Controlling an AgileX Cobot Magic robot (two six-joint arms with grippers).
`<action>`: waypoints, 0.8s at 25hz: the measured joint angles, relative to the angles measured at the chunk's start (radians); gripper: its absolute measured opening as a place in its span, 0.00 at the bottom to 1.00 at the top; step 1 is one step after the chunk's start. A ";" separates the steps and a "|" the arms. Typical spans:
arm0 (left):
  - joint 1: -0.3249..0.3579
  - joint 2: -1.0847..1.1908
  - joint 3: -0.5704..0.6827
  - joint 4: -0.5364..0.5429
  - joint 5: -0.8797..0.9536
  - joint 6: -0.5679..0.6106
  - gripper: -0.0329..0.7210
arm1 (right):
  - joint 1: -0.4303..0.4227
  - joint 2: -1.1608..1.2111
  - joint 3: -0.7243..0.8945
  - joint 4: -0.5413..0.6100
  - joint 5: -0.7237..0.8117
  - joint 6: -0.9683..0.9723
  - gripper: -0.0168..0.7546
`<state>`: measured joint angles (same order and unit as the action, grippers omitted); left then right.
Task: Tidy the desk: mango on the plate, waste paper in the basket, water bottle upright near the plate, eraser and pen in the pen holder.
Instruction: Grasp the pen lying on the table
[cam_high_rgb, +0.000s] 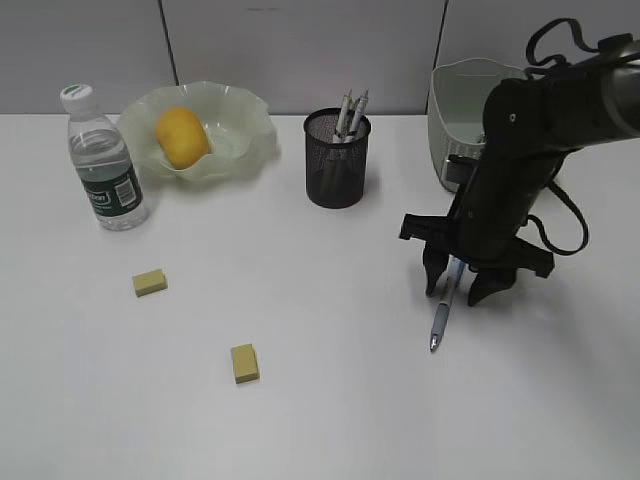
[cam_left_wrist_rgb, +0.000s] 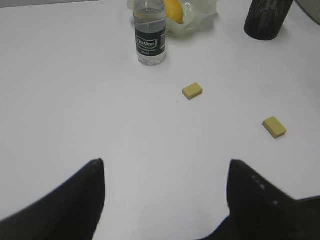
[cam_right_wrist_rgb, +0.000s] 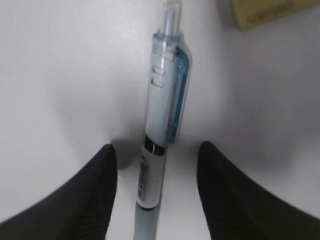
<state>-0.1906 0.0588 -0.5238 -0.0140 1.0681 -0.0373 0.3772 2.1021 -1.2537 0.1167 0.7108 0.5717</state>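
Right gripper (cam_high_rgb: 459, 283) is down at the desk (cam_high_rgb: 330, 400) with its jaws straddling a pen (cam_high_rgb: 443, 310). In the right wrist view the fingers (cam_right_wrist_rgb: 95, 195) stand on either side of the barrel with a gap on both sides, so they're spread, not clamped, and the pen lies flat on the desk. Pen is pale blue-grey with a translucent blue clip; its tip sticks out toward the camera in the exterior view.

Left gripper (cam_left_wrist_rgb: 165, 200) is spread wide and empty, hanging over bare tabletop; it shows only in its own wrist view.

Containers, big to small:
- Basket (cam_high_rgb: 462, 105), sage green, at the back right, partly hidden behind the right arm. Contents can't be made out from here.
- Plate (cam_high_rgb: 235, 130), pale green with a ruffled rim, back left. Mango (cam_high_rgb: 181, 136) sits inside it.
- Pen holder (cam_high_rgb: 337, 160), black mesh, back centre, between plate and basket. Pens (cam_high_rgb: 350, 112) stand in it, tops sticking out over the rim.

Water bottle (cam_high_rgb: 104, 160) stands upright, cap on, just beside the plate on its left.

Three yellow erasers lie loose on the desk: one eraser (cam_high_rgb: 150, 282) front left, near the bottle, a second eraser (cam_high_rgb: 245, 363) closer to the front edge, well apart from the holder, and a third just beyond the pen.
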 joint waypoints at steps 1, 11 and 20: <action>0.000 0.000 0.000 0.000 0.000 0.000 0.81 | 0.000 0.004 -0.003 0.001 0.004 0.000 0.57; 0.000 0.000 0.000 0.000 0.000 0.000 0.77 | -0.001 0.007 -0.006 0.020 0.015 -0.024 0.18; 0.000 -0.005 0.000 0.000 0.000 0.000 0.76 | -0.001 0.016 -0.126 0.054 0.121 -0.213 0.18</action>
<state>-0.1906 0.0541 -0.5238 -0.0140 1.0681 -0.0373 0.3764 2.1182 -1.3799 0.1704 0.8320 0.3587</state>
